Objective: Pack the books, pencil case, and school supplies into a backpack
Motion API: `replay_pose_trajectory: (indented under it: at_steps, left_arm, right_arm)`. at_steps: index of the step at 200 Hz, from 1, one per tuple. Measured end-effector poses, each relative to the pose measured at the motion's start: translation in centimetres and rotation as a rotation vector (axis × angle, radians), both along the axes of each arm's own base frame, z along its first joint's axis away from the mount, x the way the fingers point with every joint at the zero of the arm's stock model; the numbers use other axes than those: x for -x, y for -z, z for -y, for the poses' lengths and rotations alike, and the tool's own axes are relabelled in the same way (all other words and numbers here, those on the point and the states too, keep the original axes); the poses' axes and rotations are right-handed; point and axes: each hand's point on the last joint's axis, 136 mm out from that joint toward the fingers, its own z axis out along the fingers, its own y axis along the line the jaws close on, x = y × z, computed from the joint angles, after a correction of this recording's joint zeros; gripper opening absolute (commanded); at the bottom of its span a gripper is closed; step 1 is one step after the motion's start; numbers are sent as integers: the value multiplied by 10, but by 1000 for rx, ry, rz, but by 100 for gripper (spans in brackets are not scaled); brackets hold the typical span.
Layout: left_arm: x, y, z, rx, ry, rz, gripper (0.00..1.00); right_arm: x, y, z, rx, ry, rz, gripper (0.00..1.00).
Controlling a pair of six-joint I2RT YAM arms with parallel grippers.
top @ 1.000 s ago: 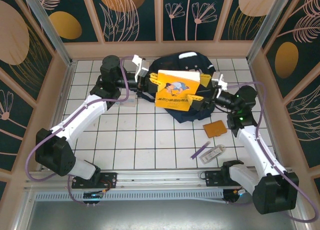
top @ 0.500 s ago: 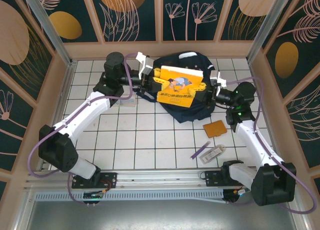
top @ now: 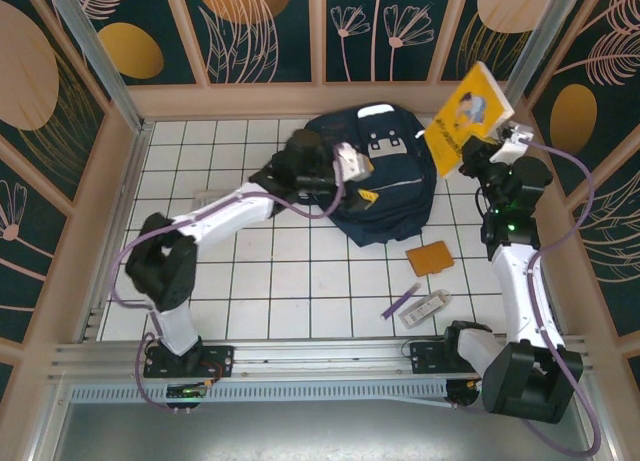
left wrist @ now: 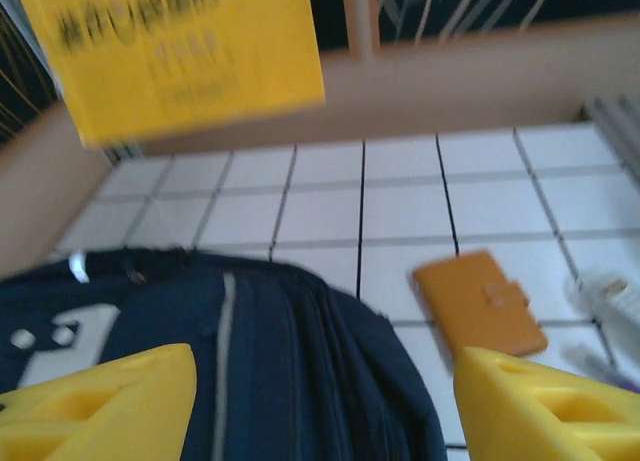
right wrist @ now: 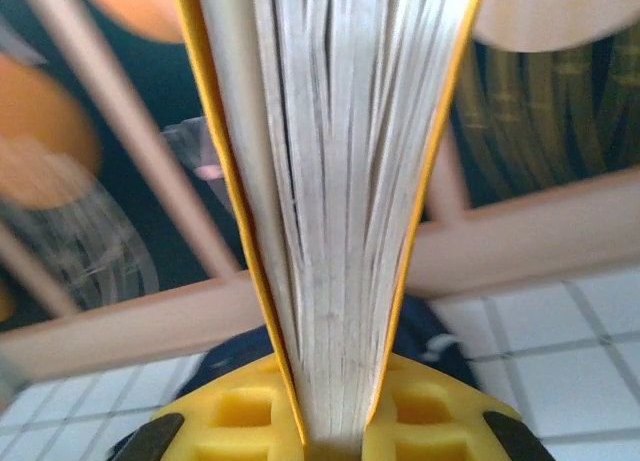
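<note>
Precariously, the right gripper (right wrist: 335, 423) pinched the yellow book (top: 468, 113) by one edge alone and held it high toward the far right corner, tilted and well clear of the backpack (top: 392, 196) it was meant to enter; with the pages fanning loose above the yellow fingers (right wrist: 240, 411), as the right wrist view showed, the thick volume seemed liable to slide out of the pinch, and a drop from there would probably land it on the tiled table (top: 260, 271) or against the side wall (top: 522, 191) rather than in the bag. The left gripper (left wrist: 322, 406) hovered just above the navy fabric with its jaws spread and nothing between them, so nothing appeared to be holding the bag's mouth; whether any opening stood ready could not be made out, and a book brought down onto closed, limp cloth would likely skid off. The book looked thick and firm, its bright yellow cover carrying dark print and a small picture. The backpack lay slumped at the table's far middle, its grey strip and patches showing, while the orange book (top: 430, 256), purple pen (top: 400, 301) and clear stationery pack (top: 427, 308) lay near its right side, unpacked
</note>
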Motion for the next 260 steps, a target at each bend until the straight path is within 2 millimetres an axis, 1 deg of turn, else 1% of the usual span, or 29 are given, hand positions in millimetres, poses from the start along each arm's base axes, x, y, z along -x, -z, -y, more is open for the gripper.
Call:
replay_pose_trajectory:
  at_steps: [15, 18, 21, 34, 46, 60, 68, 78, 93, 103, 107, 113, 123, 142, 150, 154, 158, 167, 171, 181, 198, 211, 222, 232, 260]
  left_arm:
    - [-8, 37, 6, -85, -39, 7, 73]
    - [-9, 41, 6, -95, -48, 6, 73]
    - [-13, 49, 6, -116, -64, 14, 73]
    - [-30, 72, 4, -180, -127, 27, 71]
    - [-46, 85, 4, -231, -175, 44, 68]
    - [-66, 99, 5, -288, -225, 56, 69]
    - [-74, 106, 5, -314, -244, 61, 70]
    - [-79, 115, 4, -344, -258, 61, 72]
    - [-79, 128, 3, -382, -240, 53, 77]
    - [-74, 136, 5, -401, -205, 35, 85]
    - [-71, 138, 6, -405, -184, 28, 90]
    - [-66, 141, 8, -408, -154, 10, 94]
    - [-59, 143, 11, -402, -113, -19, 96]
    - [-48, 141, 16, -372, -56, -50, 94]
    - [-47, 142, 17, -365, -52, -49, 89]
    - [-47, 143, 16, -365, -56, -47, 84]
    - [-49, 145, 15, -369, -67, -46, 77]
    - [-55, 149, 12, -382, -105, -35, 58]
    - [-60, 151, 9, -394, -140, -27, 53]
    - [-73, 155, 6, -413, -207, 2, 46]
    - [-86, 160, 3, -433, -282, 32, 36]
    - [-97, 163, 1, -442, -342, 51, 25]
    - [-104, 162, 0, -436, -382, 52, 14]
    - [-107, 160, 0, -429, -392, 58, 0]
    - [-111, 157, 0, -410, -429, 33, 0]
  right_arm:
    - [4, 5, 16, -5, 95, -26, 0]
    - [5, 6, 18, -5, 107, -30, 0]
    - [6, 6, 19, -4, 116, -31, 0]
    - [8, 6, 22, -3, 137, -36, 0]
    - [8, 8, 24, -1, 146, -43, 0]
    - [9, 12, 24, 0, 149, -53, 0]
    - [9, 13, 24, 0, 148, -57, 0]
    - [9, 15, 24, 0, 147, -62, 0]
    - [9, 18, 23, 5, 139, -69, 0]
    - [9, 20, 22, 10, 133, -72, 0]
    - [9, 20, 21, 13, 131, -74, 0]
    - [9, 21, 21, 15, 127, -77, 0]
    - [9, 23, 19, 18, 119, -84, 0]
    - [9, 26, 18, 30, 108, -93, 0]
    - [9, 28, 18, 33, 108, -96, 0]
    - [9, 29, 18, 36, 107, -98, 0]
    - [9, 31, 18, 36, 107, -101, 0]
    - [9, 35, 18, 35, 107, -110, 0]
    - [9, 37, 18, 34, 107, -114, 0]
    - [9, 41, 18, 32, 107, -123, 0]
    - [9, 44, 17, 20, 104, -129, 0]
    - [9, 43, 15, 7, 95, -129, 0]
    - [8, 44, 13, -1, 83, -131, 0]
    - [8, 45, 13, -5, 79, -135, 0]
    - [8, 53, 15, -48, 96, -167, 0]
